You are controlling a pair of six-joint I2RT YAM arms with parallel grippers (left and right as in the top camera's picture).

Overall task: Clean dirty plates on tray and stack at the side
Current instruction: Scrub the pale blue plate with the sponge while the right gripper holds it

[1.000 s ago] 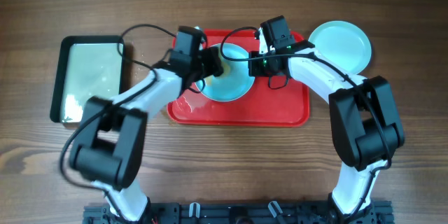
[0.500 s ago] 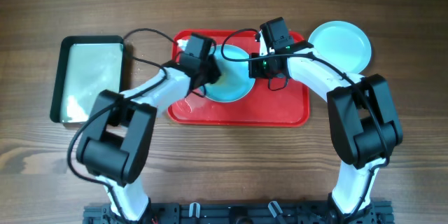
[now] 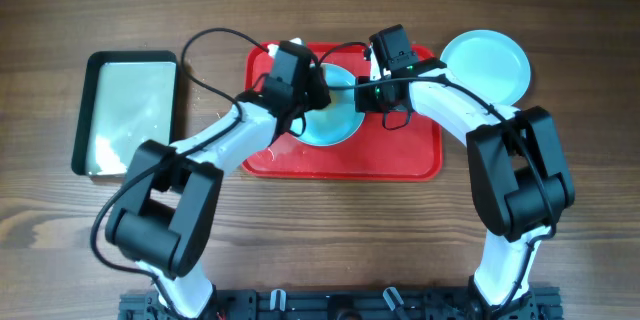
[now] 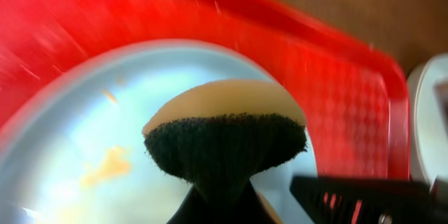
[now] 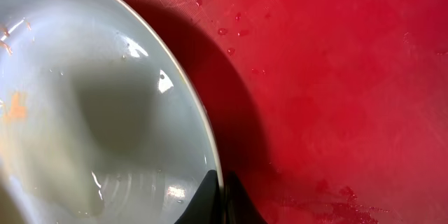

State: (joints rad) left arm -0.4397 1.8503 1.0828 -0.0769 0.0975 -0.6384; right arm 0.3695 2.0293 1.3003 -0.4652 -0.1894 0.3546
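A pale turquoise plate [image 3: 338, 120] with yellowish smears [image 4: 105, 168] lies on the red tray [image 3: 400, 155]. My right gripper [image 3: 365, 90] is shut on this plate's rim [image 5: 210, 161] and holds that edge. My left gripper [image 3: 312, 95] is shut on a sponge [image 4: 227, 129], tan with a dark scouring face, held over the plate's inside. A second turquoise plate [image 3: 487, 65] lies on the table right of the tray.
A black-rimmed pale-green tray [image 3: 130, 110] lies at the far left. Water drops [image 5: 231, 24] dot the red tray. Cables loop over the tray's back edge. The table is brown wood.
My left gripper has stayed over the plate with the sponge. The right arm and the plate have stayed in place.
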